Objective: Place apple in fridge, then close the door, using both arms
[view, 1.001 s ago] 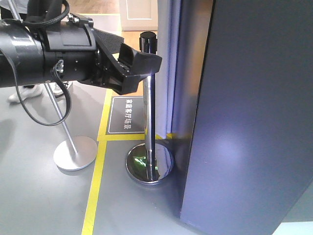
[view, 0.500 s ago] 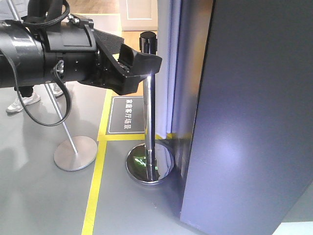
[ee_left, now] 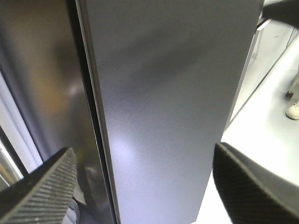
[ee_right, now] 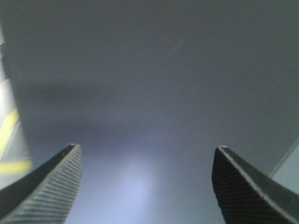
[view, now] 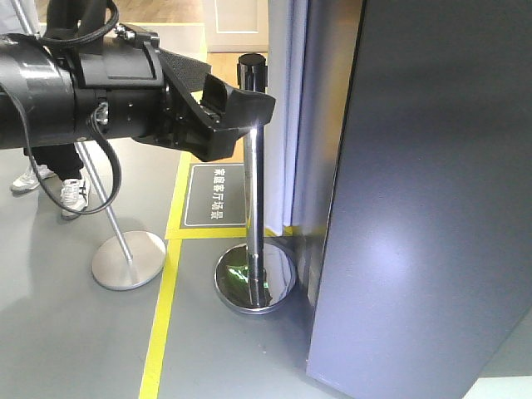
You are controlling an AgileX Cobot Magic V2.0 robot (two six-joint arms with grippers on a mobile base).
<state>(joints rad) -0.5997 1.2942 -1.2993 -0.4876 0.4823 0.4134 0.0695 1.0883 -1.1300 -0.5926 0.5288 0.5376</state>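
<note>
The apple is out of view. The fridge's dark grey door (view: pixel 432 208) fills the right of the front view, with the fridge's side (view: pixel 320 125) just left of it. In the left wrist view only a thin dark seam separates the door (ee_left: pixel 173 93) from the fridge's side (ee_left: pixel 42 79). A black arm comes in from the left, and its gripper (view: pixel 237 112) hovers short of the fridge. My left gripper (ee_left: pixel 145 186) is open and empty, facing the door's edge. My right gripper (ee_right: pixel 147 186) is open and empty, close to a plain dark grey panel (ee_right: pixel 154 84).
A chrome stanchion post (view: pixel 253 199) with a round base stands just left of the fridge, under the gripper. A second stanchion base (view: pixel 127 259) sits further left. A person's legs and shoes (view: pixel 73 193) are at the left. Yellow floor tape (view: pixel 166 283) marks the grey floor.
The person at the left has stepped, and their shoes are now nearer the second stanchion. The arm in the front view, left gripper and door have not visibly moved, but my right gripper has moved sideways.
</note>
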